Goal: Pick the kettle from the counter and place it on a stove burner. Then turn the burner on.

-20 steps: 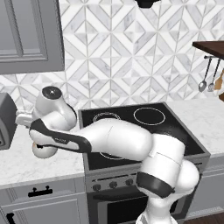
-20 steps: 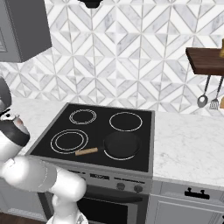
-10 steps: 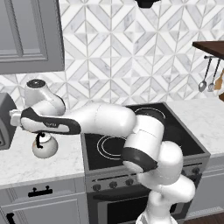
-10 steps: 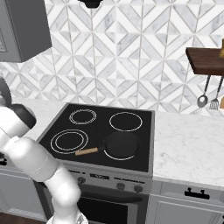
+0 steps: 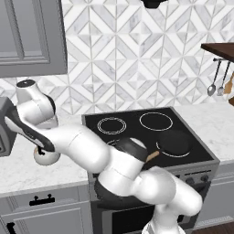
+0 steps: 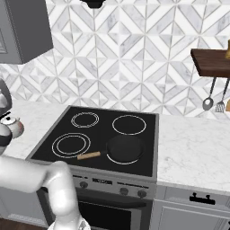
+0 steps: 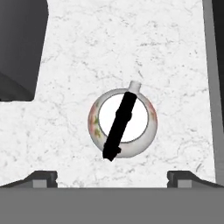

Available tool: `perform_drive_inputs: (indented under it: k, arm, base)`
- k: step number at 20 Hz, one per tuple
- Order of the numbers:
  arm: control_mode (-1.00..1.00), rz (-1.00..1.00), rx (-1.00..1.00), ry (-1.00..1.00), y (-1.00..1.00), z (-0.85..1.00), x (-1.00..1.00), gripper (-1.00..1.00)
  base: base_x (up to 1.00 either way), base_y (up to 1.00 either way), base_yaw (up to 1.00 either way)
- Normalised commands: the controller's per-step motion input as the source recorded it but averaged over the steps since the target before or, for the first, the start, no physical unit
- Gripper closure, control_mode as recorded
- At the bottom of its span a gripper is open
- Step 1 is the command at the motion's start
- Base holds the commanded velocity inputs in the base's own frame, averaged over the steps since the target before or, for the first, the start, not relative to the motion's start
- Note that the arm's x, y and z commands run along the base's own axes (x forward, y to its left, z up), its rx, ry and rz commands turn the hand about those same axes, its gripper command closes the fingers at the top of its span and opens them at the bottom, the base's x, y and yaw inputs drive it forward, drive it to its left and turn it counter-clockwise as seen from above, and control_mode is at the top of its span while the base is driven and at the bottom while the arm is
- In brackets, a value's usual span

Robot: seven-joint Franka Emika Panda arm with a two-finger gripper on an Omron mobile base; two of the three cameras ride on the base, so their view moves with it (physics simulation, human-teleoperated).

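Observation:
The white kettle (image 7: 139,131) with its black arched handle (image 7: 119,126) stands upright on the marble counter (image 7: 131,39), directly below my hand. My gripper (image 7: 113,178) is open, its fingertips (image 7: 43,177) spread wide and above the kettle, apart from it. In the left base view the kettle (image 5: 45,158) sits left of the stove under my gripper (image 5: 42,149). The right base view has the kettle (image 6: 12,126) at the left edge, partly behind my arm. The large double-ringed stove burner (image 6: 71,145) lies at the cooktop's front left.
A flat black pan (image 6: 125,148) with a wooden handle rests on the front right burner. A grey appliance (image 5: 6,129) stands on the counter just left of the kettle. The stove's edge (image 7: 209,87) runs close on the kettle's other side. Utensils (image 6: 208,103) hang at the right.
My arm has swung further left and folded lower, bringing the hand over the kettle. The kettle has not moved.

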Motion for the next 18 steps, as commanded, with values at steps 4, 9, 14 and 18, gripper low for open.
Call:
perform_drive_inputs:
  k: [4,9,14,18]
  arm:
    - [-1.0,0.01,-0.07,0.0,-0.16,-0.79,0.04,-1.0]
    - [-1.0,0.0,0.0,0.0,-0.03,-0.28,0.21,-1.0]
    - [-1.0,0.01,-0.01,0.0,0.0,-0.48,0.17,-1.0]
    - [-1.0,0.0,0.0,-0.01,0.14,-0.18,0.37,-1.0]
  base:
    - [0.0,0.0,0.0]
    - [0.0,0.0,0.0]
    - [0.0,0.0,0.0]
    - [0.0,0.0,0.0]
